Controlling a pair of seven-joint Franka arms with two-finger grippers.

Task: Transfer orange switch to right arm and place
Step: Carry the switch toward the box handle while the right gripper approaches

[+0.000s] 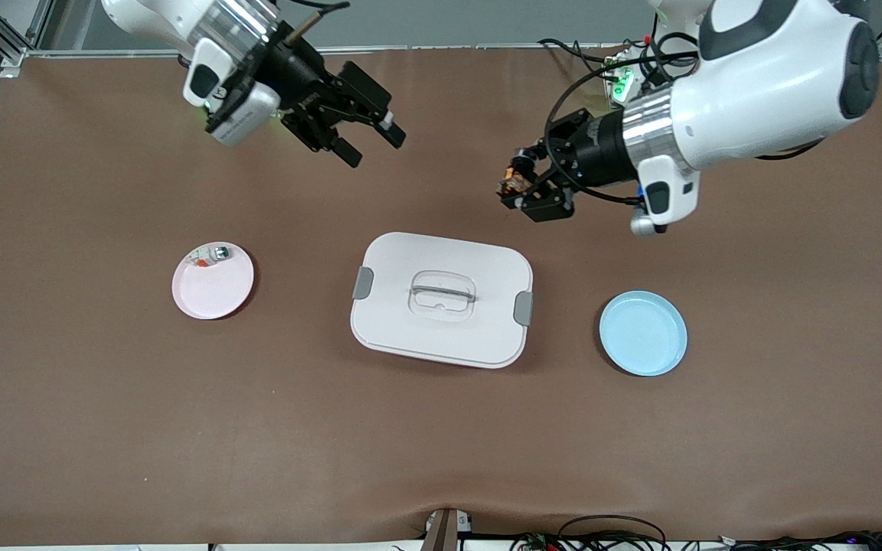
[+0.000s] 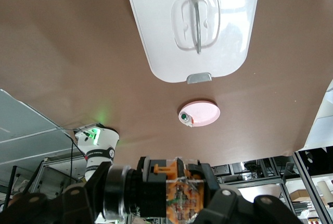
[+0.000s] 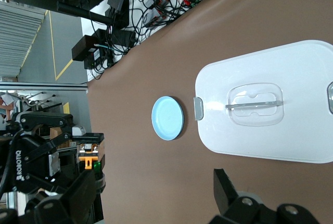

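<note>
One white box (image 1: 441, 300) mid-bench (image 1: 104, 428), between two plates: blue (image 1: 643, 333), pink (image 1: 213, 285). Left gripper (image 1: 521, 186) fingers clamp orange switch (image 1: 511, 182); right gripper (image 1: 368, 141) fingers spread wide, above bench.

Robotics lab: aluminium frame (image 1: 8, 38) at the counter (image 1: 104, 421) corner, cable bundles (image 3: 156, 10) and equipment racks (image 2: 291, 177) alongside.

- The orange switch (image 1: 512, 182): a tiny blocky part, see-through with orange parts inside.
- It is clamped between the fingers of the left gripper (image 1: 519, 187), lifted off the table, over bare brown mat above the white lidded box's corner.
</note>
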